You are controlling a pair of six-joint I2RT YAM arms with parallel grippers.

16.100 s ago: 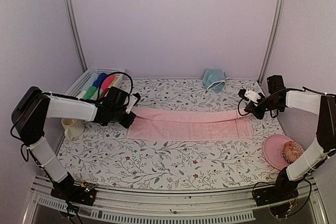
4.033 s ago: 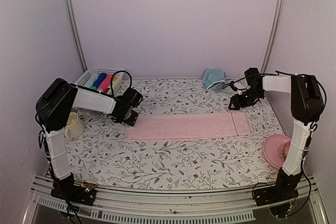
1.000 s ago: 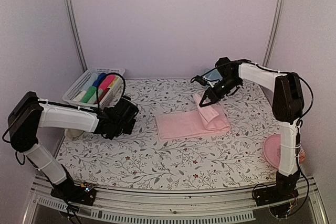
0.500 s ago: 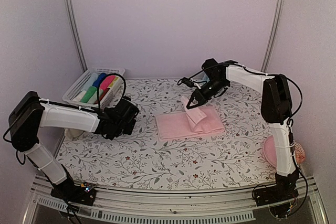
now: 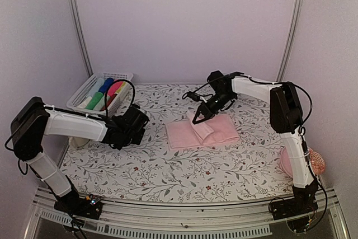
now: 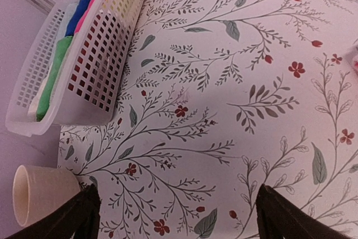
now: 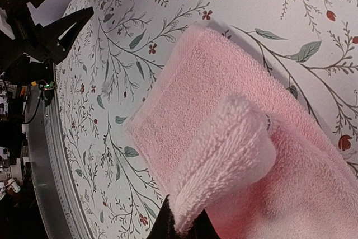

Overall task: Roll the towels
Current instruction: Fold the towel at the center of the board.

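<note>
Nearest, the left gripper (image 5: 136, 125) sits low over the floral-print tablecloth (image 5: 168, 177). Its jaws are spread wide with nothing between them, well apart from the towel. A cream paper cup (image 6: 33, 191) stands near one of its fingers, so a careless swing that way could knock it over. Mid-table, the pink terry towel (image 5: 215, 132) lies folded flat, its right part doubled over into a loose flap, not a tight roll yet. The right gripper (image 5: 199, 117) is pinched closed on the edge of that flap, held up off the layer below. The wrist view shows only a thin bite of cloth at the fingertips (image 7: 178, 223). Risks as I judge them: the thin bite slips and the flap flops open. Nothing pins the towel's left end, so pulling the flap across may drag the whole towel along the cloth instead of turning it. A one-point hold could skew the roll, and the core may start too loose. Farthest back is the white plastic mesh basket (image 5: 100, 89) of coloured cloths, well apart from the work, low risk.
</note>
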